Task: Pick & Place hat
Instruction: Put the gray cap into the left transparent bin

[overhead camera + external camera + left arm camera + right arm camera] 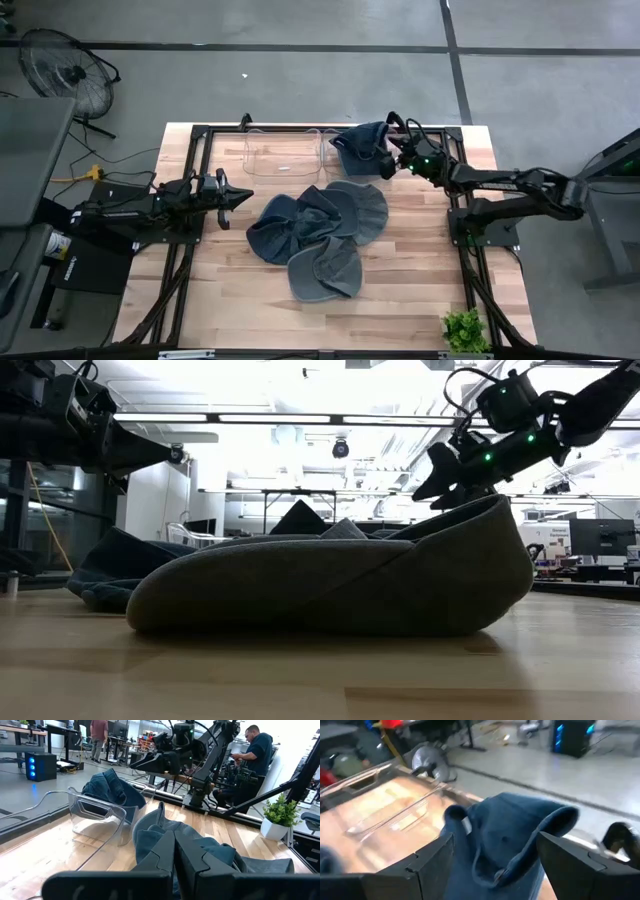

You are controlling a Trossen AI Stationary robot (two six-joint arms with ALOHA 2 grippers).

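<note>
The wooden table [420, 290] is carrying every item in the work area, framed by dark rails along its edges. Near its middle, a pile of dark blue hats [315, 240] is lying in overlapping layers, spreading toward the near edge; in the low view the closest hat of the pile [340, 585] is filling most of the picture. Two clear plastic bins are sitting side by side at the far edge: the left-hand clear bin [282, 153] is showing only its transparent floor, while the second clear bin [100, 812] is holding one blue hat [362, 148], which is draping over the bin's rim (its brim is folding upward in the right wrist view [505, 840]). The right arm is reaching in from the right side, and the right gripper [388, 158] is hovering just beside that blue hat with its fingers [427, 865] standing well apart and gripping nothing. The left arm is lying along the left side of the table, and the left gripper [243, 196] is pointing toward the pile with its fingers [160, 855] pressed together, empty. A small green plant [464, 330] is standing at the near right corner.
</note>
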